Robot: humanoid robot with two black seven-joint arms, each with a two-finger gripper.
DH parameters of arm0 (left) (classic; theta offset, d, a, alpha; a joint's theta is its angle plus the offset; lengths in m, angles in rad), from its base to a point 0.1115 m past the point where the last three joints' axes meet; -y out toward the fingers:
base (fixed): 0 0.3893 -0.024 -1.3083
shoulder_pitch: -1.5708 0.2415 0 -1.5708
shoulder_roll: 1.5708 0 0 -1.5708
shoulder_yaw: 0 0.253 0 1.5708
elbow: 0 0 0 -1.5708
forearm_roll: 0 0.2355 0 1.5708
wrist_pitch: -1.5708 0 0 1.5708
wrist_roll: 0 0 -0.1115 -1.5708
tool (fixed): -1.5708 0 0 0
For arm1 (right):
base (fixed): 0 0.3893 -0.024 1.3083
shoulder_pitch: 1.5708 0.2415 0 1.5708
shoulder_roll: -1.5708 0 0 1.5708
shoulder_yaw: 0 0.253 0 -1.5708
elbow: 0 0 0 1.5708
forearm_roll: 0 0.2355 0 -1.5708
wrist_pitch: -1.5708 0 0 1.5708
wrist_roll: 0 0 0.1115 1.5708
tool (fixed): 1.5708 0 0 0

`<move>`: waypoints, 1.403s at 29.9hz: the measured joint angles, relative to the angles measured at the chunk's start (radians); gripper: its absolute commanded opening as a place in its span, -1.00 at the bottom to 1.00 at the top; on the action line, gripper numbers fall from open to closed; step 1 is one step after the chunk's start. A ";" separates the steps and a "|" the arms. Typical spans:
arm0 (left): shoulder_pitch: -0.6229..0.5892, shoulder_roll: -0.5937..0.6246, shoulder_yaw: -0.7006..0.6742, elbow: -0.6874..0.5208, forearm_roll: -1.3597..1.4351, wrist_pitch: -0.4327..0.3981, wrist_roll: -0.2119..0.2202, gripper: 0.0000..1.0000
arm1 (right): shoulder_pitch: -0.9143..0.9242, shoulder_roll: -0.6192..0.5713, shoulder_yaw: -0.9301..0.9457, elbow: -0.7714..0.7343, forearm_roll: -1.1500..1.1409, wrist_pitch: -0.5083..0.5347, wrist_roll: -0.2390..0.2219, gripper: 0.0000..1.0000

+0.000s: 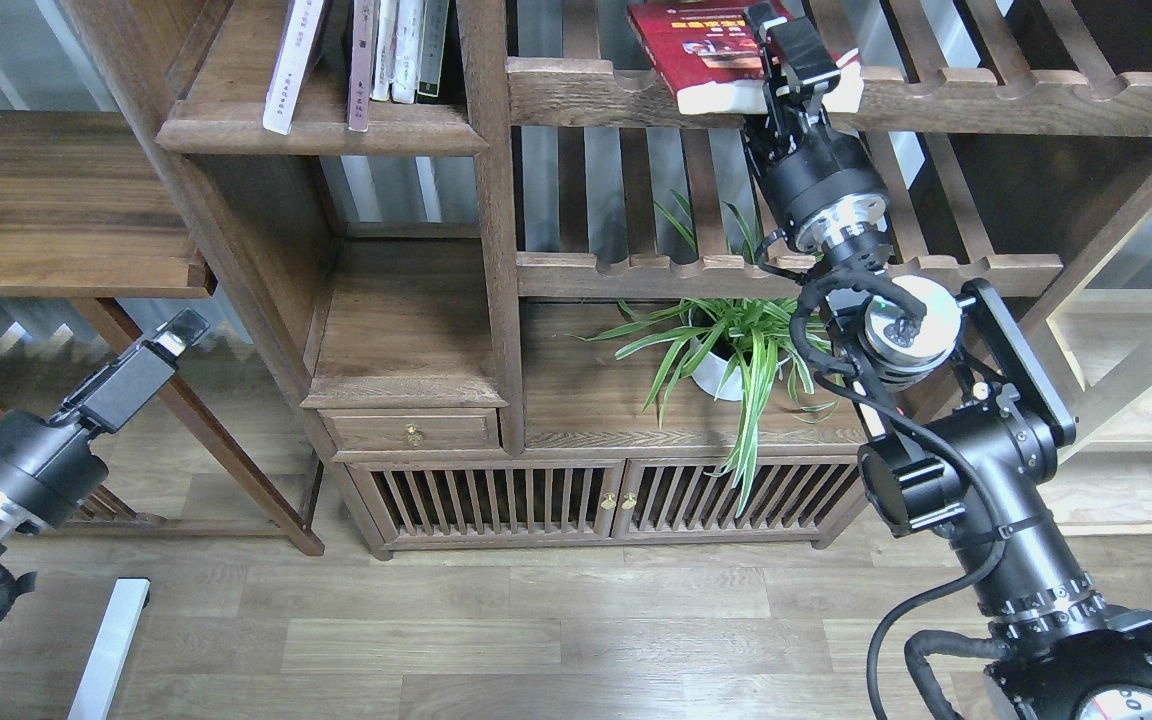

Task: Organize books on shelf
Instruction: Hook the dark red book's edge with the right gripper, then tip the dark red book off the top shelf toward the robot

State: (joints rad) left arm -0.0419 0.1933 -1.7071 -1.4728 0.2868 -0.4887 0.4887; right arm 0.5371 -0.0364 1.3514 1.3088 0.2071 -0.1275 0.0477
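The right pincer [794,62] is raised to the upper slatted rack [986,100] and its fingers are closed on the near right corner of the bright red book [701,45], one finger lying over the cover and the white page edge showing just below it. The red book lies flat on that rack, its near edge jutting out past the scalloped front rail. Below the wrist a second slatted rack [636,272] crosses behind the arm, and under it stands a green potted plant [736,345] in a white pot, on the cabinet top.

To the left, past the upright post, the dark wooden shelf [321,125] with the thick moulded front edge carries a few books standing or leaning: a white one [286,70] tilted at the left, then a maroon-brown spine [363,70] and thin pale and dark ones beside it.

The left pincer [181,335] hangs low at the left, well apart from the shelf, holding nothing; it is seen end-on, so I cannot tell whether it is open or closed
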 measured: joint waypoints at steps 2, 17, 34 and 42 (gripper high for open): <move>-0.001 0.000 -0.001 0.000 0.000 0.000 0.000 0.98 | 0.000 -0.002 0.000 0.000 0.000 0.002 0.002 -0.58; -0.001 0.000 -0.005 0.003 0.000 0.000 0.000 0.98 | -0.007 -0.077 0.017 -0.002 -0.006 0.070 0.004 -0.90; -0.076 0.011 0.015 0.106 0.002 0.000 0.000 0.98 | -0.121 -0.155 0.128 0.018 -0.003 0.309 0.000 -0.91; -0.091 0.011 0.036 0.123 0.011 0.000 0.000 0.98 | -0.272 -0.206 0.150 0.018 -0.003 0.429 0.000 -0.90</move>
State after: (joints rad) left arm -0.1325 0.2041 -1.6715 -1.3498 0.2982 -0.4887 0.4887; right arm 0.2653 -0.2427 1.5016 1.3271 0.2041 0.3019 0.0475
